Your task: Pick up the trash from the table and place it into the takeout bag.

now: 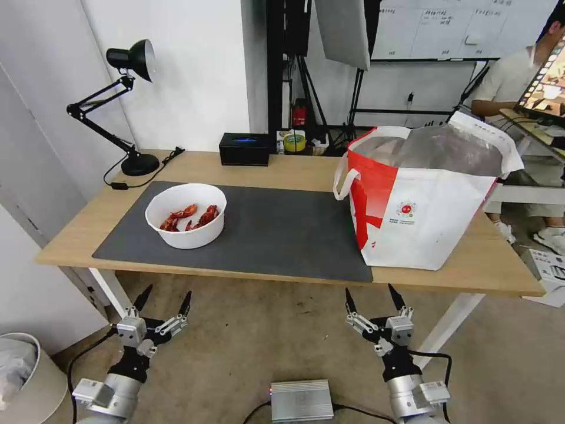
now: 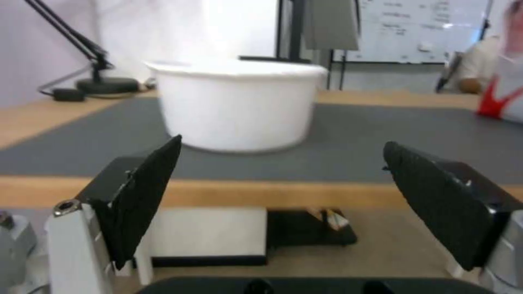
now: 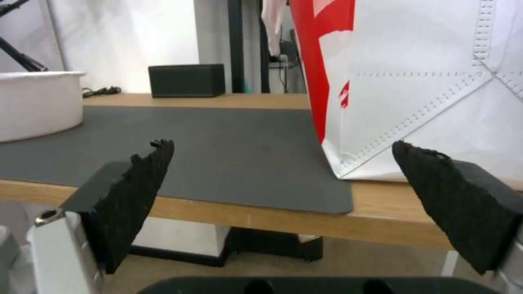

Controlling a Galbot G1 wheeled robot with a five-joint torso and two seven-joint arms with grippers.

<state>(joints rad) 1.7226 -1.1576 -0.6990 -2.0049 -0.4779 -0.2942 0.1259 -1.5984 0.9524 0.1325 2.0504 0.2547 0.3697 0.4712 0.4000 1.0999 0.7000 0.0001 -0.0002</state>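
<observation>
While both arms hang low in front of the table edge, the scene reads from near to far as follows.

Left gripper [image 1: 164, 297]: in front of and slightly above the near edge of the table, fingers spread apart, holding nothing; in its wrist view it looks straight at the bowl.

Right gripper [image 1: 373, 294]: at the same low height on the right, fingers spread apart, empty; its wrist view faces the near corner of the bag.

Table [image 1: 482, 268]: light wood, with a dark grey mat [image 1: 282, 232] covering most of the middle.

Bowl [image 1: 186, 215]: white and round, with red crayfish inside; it stands upright on the left part of the mat, near the front edge.

Bag [image 1: 421, 194]: red and white, foil-lined, mouth open upward; it stands at the right end of the table, its near corner just over the mat's edge, well apart from the bowl.

Progress: the bowl is the only trash visible on the table and it is untouched; whether the bag already holds anything cannot be told. The bowl appears to be what is left.

Obstacles: the mat between bowl and bag is bare. The bag's tall wall and its loop handle [image 1: 343, 182] on the bowl side are likely what a carried bowl must clear.

Far edge: a black lamp [image 1: 126, 106] at the back left and a black box [image 1: 245, 149] at the back centre, both well behind the bowl.
</observation>
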